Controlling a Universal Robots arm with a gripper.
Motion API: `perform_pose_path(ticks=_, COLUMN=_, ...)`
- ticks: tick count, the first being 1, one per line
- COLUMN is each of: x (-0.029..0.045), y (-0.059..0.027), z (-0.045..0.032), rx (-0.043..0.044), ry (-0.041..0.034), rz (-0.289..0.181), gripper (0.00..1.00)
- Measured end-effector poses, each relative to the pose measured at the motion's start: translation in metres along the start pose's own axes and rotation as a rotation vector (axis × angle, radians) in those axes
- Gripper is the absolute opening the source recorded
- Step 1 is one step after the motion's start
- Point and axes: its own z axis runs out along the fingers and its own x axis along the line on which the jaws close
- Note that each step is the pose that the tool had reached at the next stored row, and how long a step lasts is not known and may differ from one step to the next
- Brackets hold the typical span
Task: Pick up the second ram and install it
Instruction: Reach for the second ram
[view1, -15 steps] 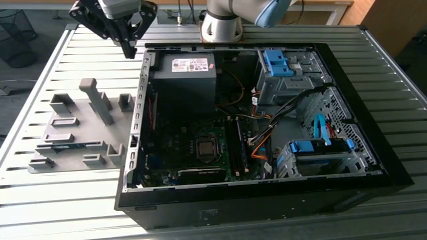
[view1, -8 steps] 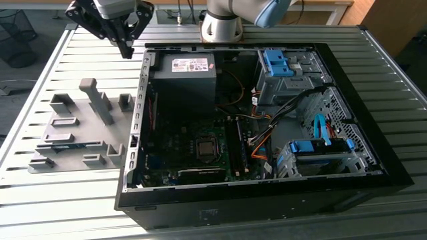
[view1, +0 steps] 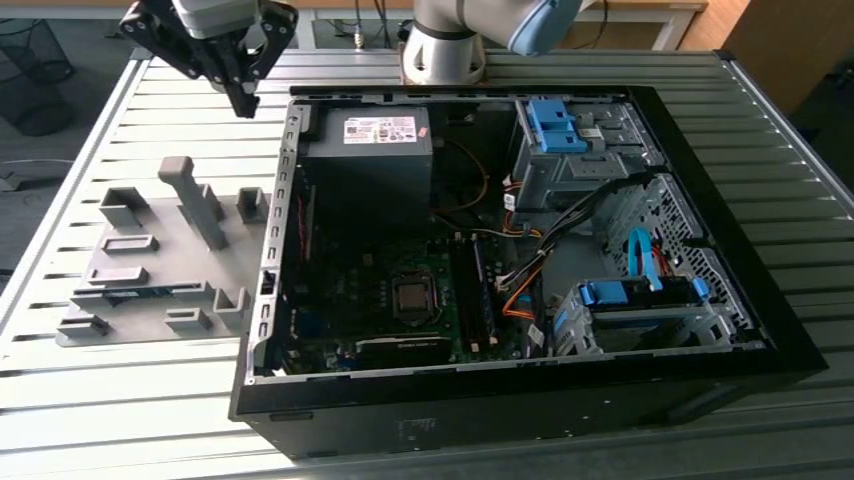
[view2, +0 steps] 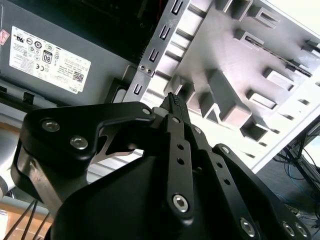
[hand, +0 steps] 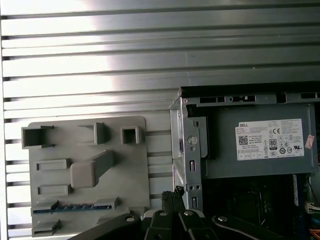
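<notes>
Pincer (view1: 244, 104) closed and empty, fingertips meeting, held above the worktop (view1: 120, 400) at the far corner of the open case (view1: 534, 425). The ram (view1: 134, 293) sits in a slot of the grey fixture (view1: 167, 230) beside the case, well apart from the pincer.

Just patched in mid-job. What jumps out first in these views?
The open black computer case dominates the slatted metal table, with its board and cables exposed. To the exterior view's left of it lies a grey fixture plate, with the second ram resting in one of its slots. The gripper hangs near the case's power-supply corner, fingers shut and holding nothing.
</notes>
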Motion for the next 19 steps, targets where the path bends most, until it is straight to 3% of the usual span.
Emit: perform_pose_path(ticks=19, x=0.0224, y=-0.0017, z=-0.0001, rx=0.0000, ry=0.0000, rz=0.000, gripper=0.11)
